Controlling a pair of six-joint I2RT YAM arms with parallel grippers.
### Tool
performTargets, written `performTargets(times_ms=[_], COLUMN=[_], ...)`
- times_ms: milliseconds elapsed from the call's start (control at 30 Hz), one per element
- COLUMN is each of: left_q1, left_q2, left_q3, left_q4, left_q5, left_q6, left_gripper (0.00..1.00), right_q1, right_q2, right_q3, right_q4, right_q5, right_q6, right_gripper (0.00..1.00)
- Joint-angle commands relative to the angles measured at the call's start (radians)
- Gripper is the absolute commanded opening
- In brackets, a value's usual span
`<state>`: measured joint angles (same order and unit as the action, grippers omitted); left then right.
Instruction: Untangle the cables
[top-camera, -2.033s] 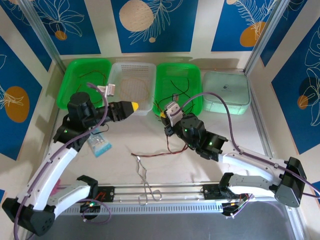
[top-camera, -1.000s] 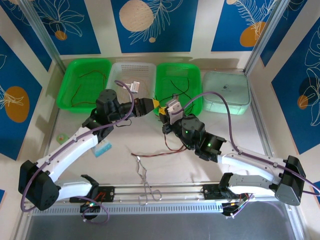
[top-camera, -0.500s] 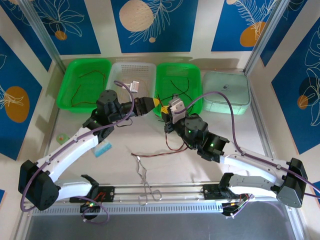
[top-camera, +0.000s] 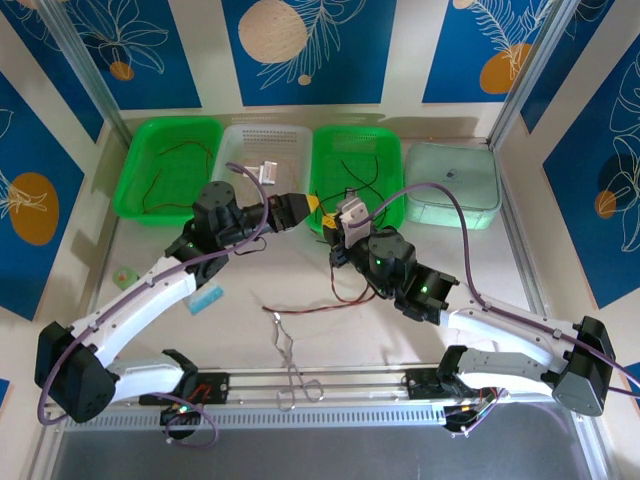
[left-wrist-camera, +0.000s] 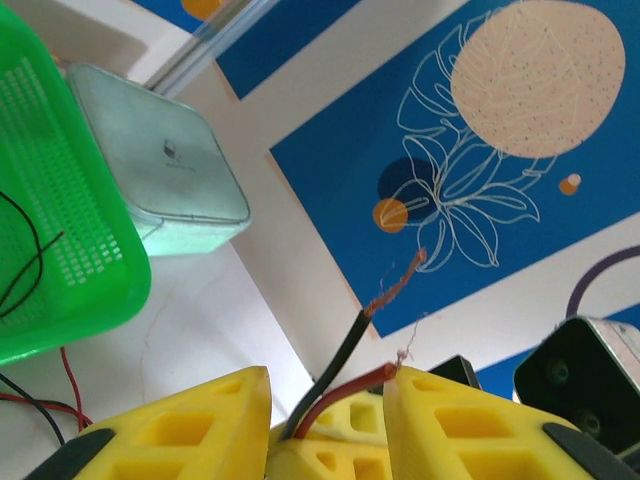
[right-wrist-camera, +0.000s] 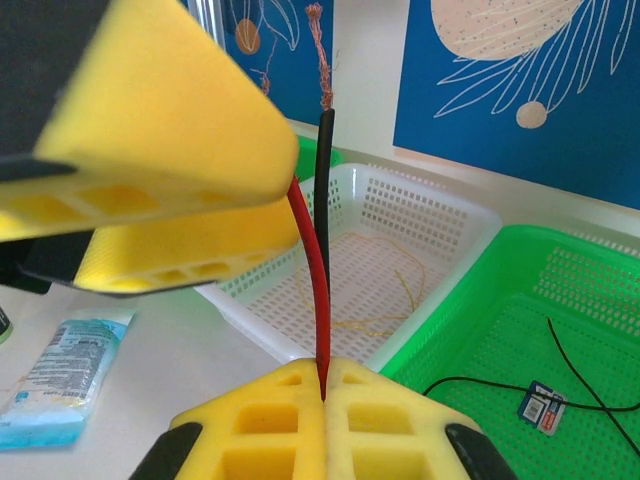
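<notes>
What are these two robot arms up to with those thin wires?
The right pincer is shut on a red wire and a black wire, with their bare ends sticking up. The left pincer is open, its fingers either side of those ends. Other wires trail on the table below.

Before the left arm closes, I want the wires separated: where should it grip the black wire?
Probably grip the black wire on its upper insulated stretch, just under the bare copper, coming in over the tip. There it stands straight and clear of the red wire, which bows away; lower down the right fingers pinch both together.
</notes>
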<state>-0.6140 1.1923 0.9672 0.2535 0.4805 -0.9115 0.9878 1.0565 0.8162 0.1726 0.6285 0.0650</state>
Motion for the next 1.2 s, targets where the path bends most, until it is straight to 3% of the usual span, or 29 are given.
performTargets(times_ms=[0,367,1167], left_q1=[-0.013,-0.013,-0.035], left_q2=[-0.018,-0.021,0.016], left_q3=[0.007,-0.004,0.014], left_q4=[0.047,0.038,0.035], left_q5=[-0.074,-0.092,-0.063], left_q6=[0.023,0.020,0.014], left_gripper=[0.33,0.15,0.23], right_q1=[-0.005,-0.006,-0.009], right_q2=[-0.009,-0.010,0.003], right_q3=[0.019,0.021,0.039], right_q4=[0.018,0.015,0.014], right_q5=[-0.001,-0.006,-0.019], right_q6=[0.018,0.015,0.016], right_gripper=[0.00,0.00,0.00])
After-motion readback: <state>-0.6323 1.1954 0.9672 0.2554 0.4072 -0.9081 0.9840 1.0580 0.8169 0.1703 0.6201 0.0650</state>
